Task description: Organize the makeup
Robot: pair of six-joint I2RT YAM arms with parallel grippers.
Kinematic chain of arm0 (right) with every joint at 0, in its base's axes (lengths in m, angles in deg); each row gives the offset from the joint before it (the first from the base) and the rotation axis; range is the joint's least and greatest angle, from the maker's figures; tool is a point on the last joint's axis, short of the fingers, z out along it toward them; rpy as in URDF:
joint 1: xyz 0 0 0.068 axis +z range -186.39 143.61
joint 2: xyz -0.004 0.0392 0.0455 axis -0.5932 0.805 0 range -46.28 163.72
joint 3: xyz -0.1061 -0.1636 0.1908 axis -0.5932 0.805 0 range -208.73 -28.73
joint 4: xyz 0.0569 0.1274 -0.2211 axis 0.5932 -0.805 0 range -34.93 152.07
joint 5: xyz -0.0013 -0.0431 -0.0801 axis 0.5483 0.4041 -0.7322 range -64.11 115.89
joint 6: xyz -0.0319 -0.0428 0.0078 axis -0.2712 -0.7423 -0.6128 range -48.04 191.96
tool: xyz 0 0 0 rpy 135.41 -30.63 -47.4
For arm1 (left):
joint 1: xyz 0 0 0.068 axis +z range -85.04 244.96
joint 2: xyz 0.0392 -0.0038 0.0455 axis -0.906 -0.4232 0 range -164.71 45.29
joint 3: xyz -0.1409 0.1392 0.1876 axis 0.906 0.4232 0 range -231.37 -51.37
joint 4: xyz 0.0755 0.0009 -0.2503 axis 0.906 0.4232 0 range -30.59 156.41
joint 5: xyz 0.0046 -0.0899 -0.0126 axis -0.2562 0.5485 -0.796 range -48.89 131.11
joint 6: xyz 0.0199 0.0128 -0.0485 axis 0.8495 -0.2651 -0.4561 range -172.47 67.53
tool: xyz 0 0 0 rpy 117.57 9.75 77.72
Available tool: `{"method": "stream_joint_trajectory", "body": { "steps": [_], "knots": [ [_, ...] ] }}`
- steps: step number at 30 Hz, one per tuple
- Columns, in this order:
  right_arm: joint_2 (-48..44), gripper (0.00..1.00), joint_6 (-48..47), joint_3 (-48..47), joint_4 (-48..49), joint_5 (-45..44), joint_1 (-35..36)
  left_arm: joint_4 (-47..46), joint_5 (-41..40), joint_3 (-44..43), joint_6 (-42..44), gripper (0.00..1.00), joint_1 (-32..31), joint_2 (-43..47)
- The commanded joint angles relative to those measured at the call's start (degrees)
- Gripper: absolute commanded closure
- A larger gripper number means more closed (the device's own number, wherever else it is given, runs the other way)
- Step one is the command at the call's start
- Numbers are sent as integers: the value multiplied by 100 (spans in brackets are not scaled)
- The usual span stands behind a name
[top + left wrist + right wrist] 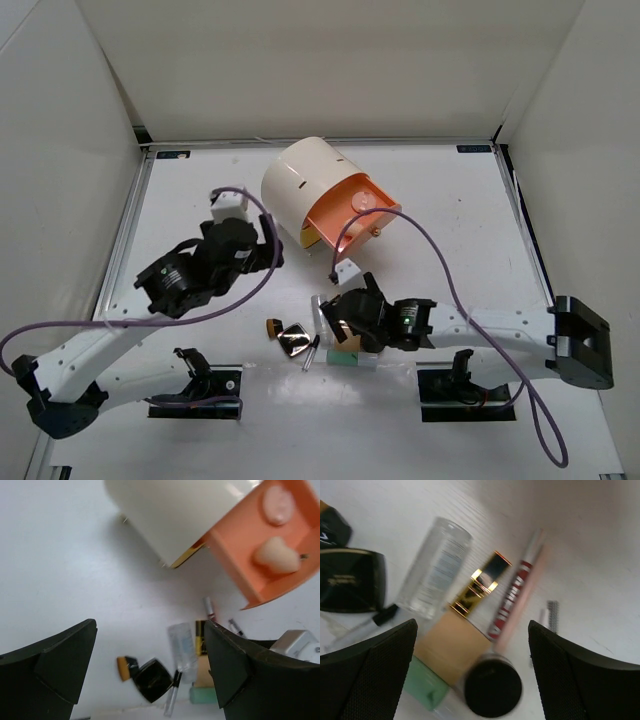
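The makeup lies in a small pile on the table in front of my right gripper (338,312). In the right wrist view my open, empty gripper (472,640) hovers over a black round compact (492,687), a tan pad (452,645), a mint-green tube (425,682), a clear tube (435,567), a gold-and-black stick (482,582) and a red-and-pink pencil (517,600). A black square compact (295,340) lies left of the pile. My left gripper (262,238) is open and empty, raised left of the orange drawer (260,570), which holds two pale sponges (277,555).
The large cream cylindrical box (300,185) lies at the back centre with its orange drawer (350,225) pulled out toward the pile. A small brown-tipped item (272,327) and a thin clear wand (311,352) lie by the square compact. White walls enclose the table.
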Motion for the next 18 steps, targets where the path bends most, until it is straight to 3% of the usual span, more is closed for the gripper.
{"method": "stream_joint_trajectory", "body": {
  "steps": [1, 5, 9, 18],
  "knots": [
    [553, 8, -170, -386, 1245, 343, 102, 1334, -411, 456, -1272, 2, -2, 287],
    [1327, 15, -135, -711, 1705, 353, 182, 1615, -306, 800, -1589, 2, -2, 525],
    [2223, 22, 286, -1379, 1389, 19, 182, 1862, -87, 624, -1695, 2, -2, 612],
    [2814, 30, 1201, -1450, 1037, -473, 182, 1985, 10, 922, -1827, 2, -2, 1280]
  ]
}}
